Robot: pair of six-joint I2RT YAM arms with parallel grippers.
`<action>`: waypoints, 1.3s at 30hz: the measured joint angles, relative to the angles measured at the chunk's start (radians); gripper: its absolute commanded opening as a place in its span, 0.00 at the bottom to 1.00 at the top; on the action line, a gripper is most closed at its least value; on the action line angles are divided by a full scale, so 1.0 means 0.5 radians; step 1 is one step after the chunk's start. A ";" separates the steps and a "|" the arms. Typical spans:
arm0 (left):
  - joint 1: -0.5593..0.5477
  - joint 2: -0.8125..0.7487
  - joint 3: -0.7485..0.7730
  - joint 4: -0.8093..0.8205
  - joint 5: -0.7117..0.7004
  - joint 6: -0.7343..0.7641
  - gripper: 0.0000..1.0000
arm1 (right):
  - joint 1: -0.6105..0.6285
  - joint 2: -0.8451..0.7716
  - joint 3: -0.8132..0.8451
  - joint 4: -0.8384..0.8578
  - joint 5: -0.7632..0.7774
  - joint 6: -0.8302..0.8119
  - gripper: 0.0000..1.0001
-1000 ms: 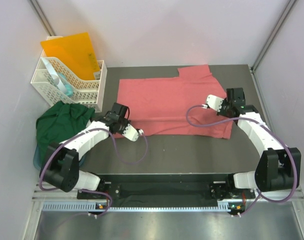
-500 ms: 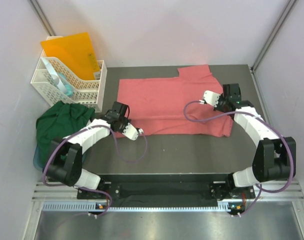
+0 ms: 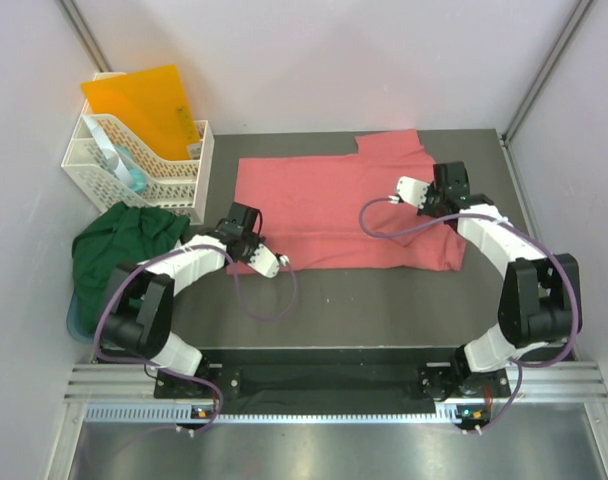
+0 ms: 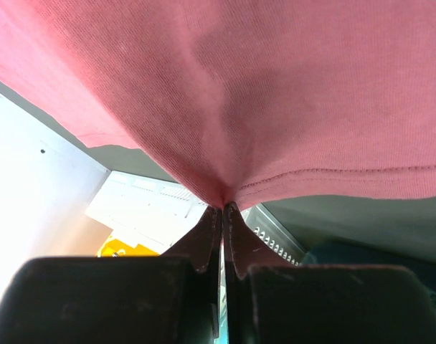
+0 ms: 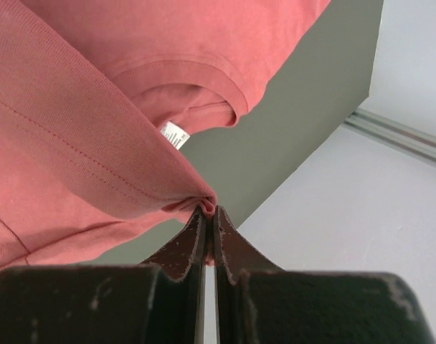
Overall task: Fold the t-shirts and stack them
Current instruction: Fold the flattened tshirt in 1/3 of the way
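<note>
The salmon-pink t-shirt lies spread on the dark table, collar to the right. My left gripper is shut on its near-left hem and lifts the cloth, pinched at the fingertips. My right gripper is shut on the shirt's right edge; the right wrist view shows the pinched fold, the collar and the small white neck label. The dark green t-shirt lies crumpled off the table's left edge.
A white plastic basket with an orange folder stands at the back left, close to the left gripper. Grey walls close in the table at the back and right. The table's near strip is bare.
The right gripper has moved inward and toward the back with the shirt's right edge. The near edge has hardly shifted, so the shirt looks about as deep front to back as before.
</note>
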 measured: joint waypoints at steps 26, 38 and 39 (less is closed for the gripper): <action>0.014 0.249 0.013 0.352 -0.066 -0.008 0.00 | 0.082 0.163 0.058 0.266 0.126 0.028 0.00; 0.078 0.331 0.080 0.517 -0.105 -0.016 0.00 | 0.082 0.274 0.058 0.355 0.189 0.060 0.00; 0.084 0.345 0.082 0.525 -0.105 -0.016 0.00 | 0.082 0.285 0.060 0.361 0.192 0.063 0.00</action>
